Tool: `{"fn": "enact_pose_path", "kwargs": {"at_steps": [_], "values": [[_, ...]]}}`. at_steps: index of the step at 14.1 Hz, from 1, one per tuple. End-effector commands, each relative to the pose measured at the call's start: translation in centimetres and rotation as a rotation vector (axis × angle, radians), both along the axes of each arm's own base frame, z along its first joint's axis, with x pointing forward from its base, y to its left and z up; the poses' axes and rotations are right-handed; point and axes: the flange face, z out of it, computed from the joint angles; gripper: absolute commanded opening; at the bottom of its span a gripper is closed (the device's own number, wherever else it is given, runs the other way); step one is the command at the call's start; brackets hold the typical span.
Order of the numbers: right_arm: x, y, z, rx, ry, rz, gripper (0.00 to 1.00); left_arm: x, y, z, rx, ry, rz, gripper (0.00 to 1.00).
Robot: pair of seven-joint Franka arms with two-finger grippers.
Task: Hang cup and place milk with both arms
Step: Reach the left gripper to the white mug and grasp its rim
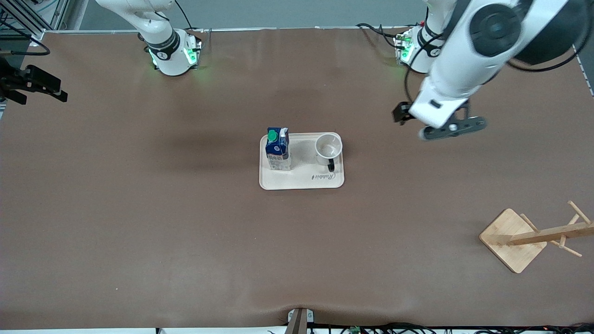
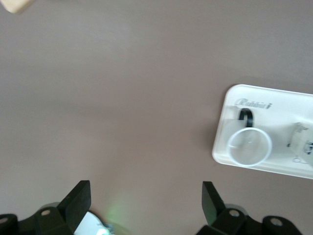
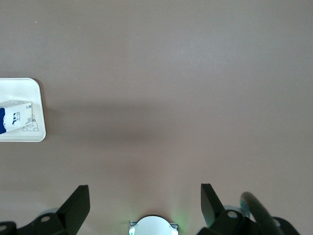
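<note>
Across the wide brown table (image 1: 139,222), a cream rectangular tray with rounded corners (image 1: 301,183) sits near the middle, well apart from both arm bases. On it stand the two task items, side by side and not touching: the small gable-top milk carton with a dark blue top, white lower part and green round cap (image 1: 278,149) toward the right arm's end, and the small white mug with a black loop handle (image 1: 328,149) toward the left arm's end, mouth up, handle turned toward the front camera. A bamboo cup rack with a square base and slanting pegs (image 1: 515,240) sits nearer the front camera at the left arm's end, well away from the tray.

The left gripper (image 2: 145,201) hangs over bare table between its base and the tray, fingers spread wide, holding nothing. The right gripper (image 3: 145,204) is also spread wide and empty over bare table toward the right arm's end; that arm appears to be waiting.

Judging by this, the step in hand is the left arm's reach for the mug. It should come down from above and close on the rim wall away from the carton, keeping the handle free, since that loop must later slip over a peg. A tilted grasp could nudge the carton or skid the tray.
</note>
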Motion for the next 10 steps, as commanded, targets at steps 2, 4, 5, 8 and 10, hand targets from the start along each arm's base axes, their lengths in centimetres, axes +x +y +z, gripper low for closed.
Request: {"fn": "enact_pose_path", "kwargs": {"at_steps": [2,4,5,8,10], "values": [[-0.2,-0.2,0.9,0.009,-0.019,0.007,1.0,-0.6,-5.9,-5.8,0.012,0.039,0.025,1.0],[0.3,-0.4,0.6,0.011,-0.014,0.006,1.0,-1.8,-7.6,-8.8,0.01,0.022,0.056,1.0],[0.3,-0.4,0.6,0.012,-0.013,0.006,1.0,-2.7,-8.5,-10.6,0.004,0.014,0.044,1.0],[0.5,-0.2,0.2,0.013,-0.007,0.009,1.0,-4.8,-10.0,-15.7,-0.016,-0.001,0.034,1.0],[0.6,-0.2,0.2,0.011,-0.005,0.009,1.0,-4.9,-10.2,-18.0,-0.03,0.004,0.03,1.0]]}}
